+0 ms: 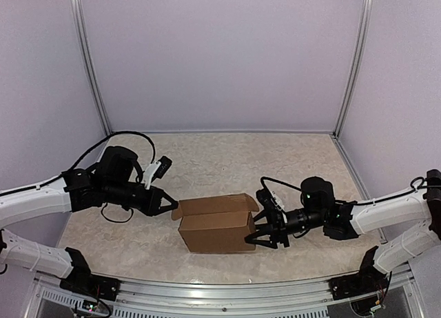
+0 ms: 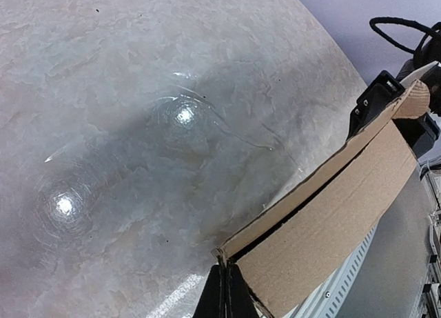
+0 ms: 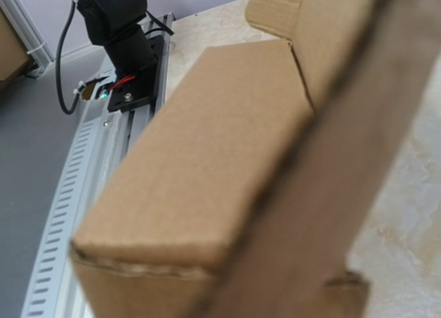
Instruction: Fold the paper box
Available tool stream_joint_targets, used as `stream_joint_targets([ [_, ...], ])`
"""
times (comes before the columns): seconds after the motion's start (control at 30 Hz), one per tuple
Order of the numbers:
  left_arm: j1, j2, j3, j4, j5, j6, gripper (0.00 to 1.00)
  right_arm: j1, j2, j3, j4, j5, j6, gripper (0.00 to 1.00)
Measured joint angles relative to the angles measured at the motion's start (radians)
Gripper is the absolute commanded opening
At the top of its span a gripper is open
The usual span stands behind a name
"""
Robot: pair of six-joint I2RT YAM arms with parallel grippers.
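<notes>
The brown paper box is held above the table between both arms. Its top is nearly closed and small end flaps stick out. The left gripper touches the left flap with jaws pressed together. The right gripper has wide jaws at the right end.

Both arms stretch toward the middle and are held low. The left hand points to the right, its fingers pressed together. The right hand points to the left, its fingers spread apart.

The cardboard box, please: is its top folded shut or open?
Partly shut: a long flap covers the top, but both end flaps splay outward.
</notes>
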Motion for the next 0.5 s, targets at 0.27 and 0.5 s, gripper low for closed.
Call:
stream_joint_targets([
  [0.27,-0.004,0.018,0.011,0.002,-0.01,0.0,0.0,0.002,0.0,-0.002,0.005,0.04,0.006,0.17],
  [0.5,-0.008,0.027,0.02,0.026,-0.041,-0.011,0.0,0.039,0.011,-0.031,0.077,0.154,-0.022,0.18],
])
